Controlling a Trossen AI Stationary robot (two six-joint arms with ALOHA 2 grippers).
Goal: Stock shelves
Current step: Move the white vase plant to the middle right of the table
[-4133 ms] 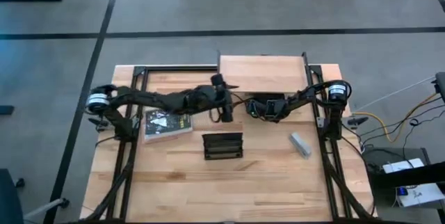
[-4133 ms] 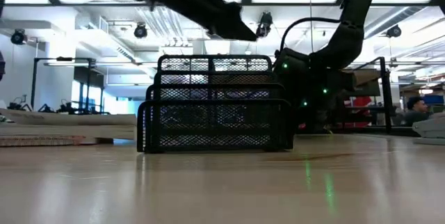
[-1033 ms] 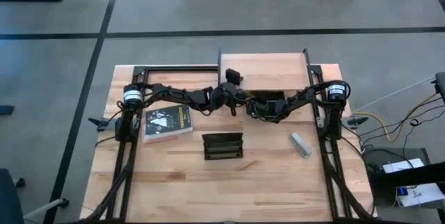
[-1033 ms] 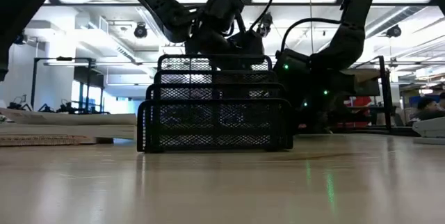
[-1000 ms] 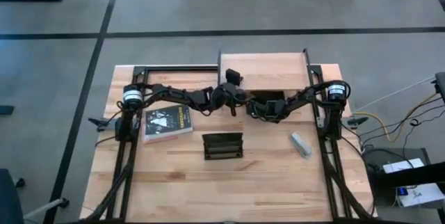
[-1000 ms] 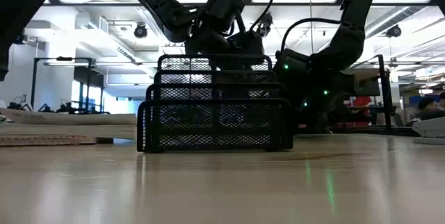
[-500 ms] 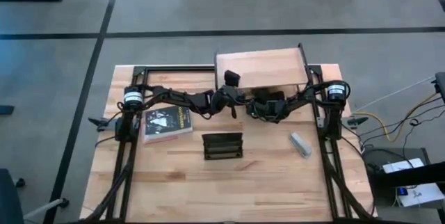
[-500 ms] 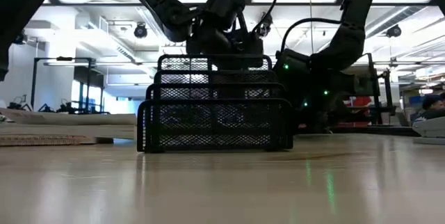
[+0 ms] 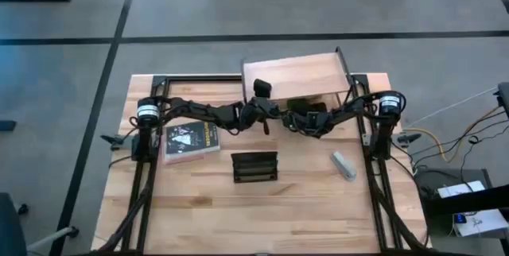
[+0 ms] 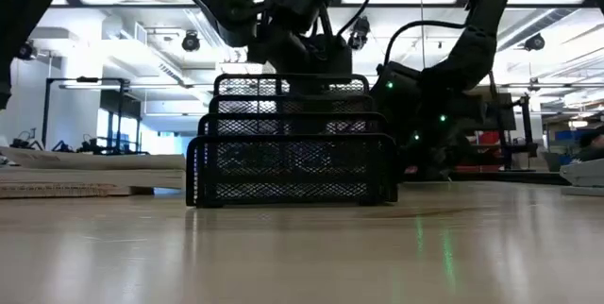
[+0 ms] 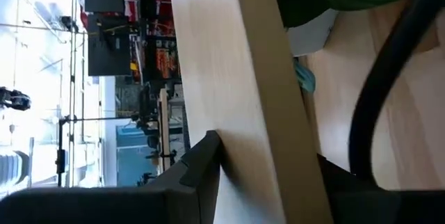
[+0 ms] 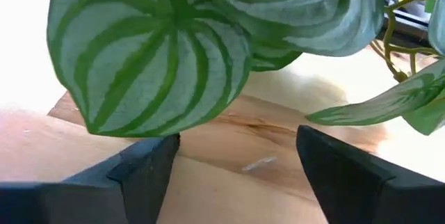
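The shelves, a small light wood riser (image 9: 296,75) on thin black legs, stand at the table's far middle, skewed against the table's edge. My left gripper (image 9: 261,113) is at the riser's near left corner, shut on the board (image 11: 236,78). My right gripper (image 9: 298,121) reaches in under the board's near edge and is open. A plant with green striped leaves (image 12: 174,50) stands just ahead of its fingers, which stand apart below the leaves. Whether they touch the plant cannot be seen. My left gripper pinches the board's edge (image 11: 274,133) near its near left corner, across the board's thickness. One finger (image 11: 198,172) lies on one face and the other finger (image 11: 348,186) on the opposite face. The gripper is rolled on its side and comes in level from the table's left.
A book (image 9: 192,141) lies at the left of the table. A black wire mesh rack (image 9: 255,166) stands in the middle, in front of both grippers. A small grey object (image 9: 343,164) lies at the right. The near half of the tabletop (image 9: 262,216) is bare wood.
My left gripper has moved up and toward the far left with the board in its hold. The riser has shifted left and turned a little, its left end swinging away from where it stood. My right gripper has drifted slightly left under the board.
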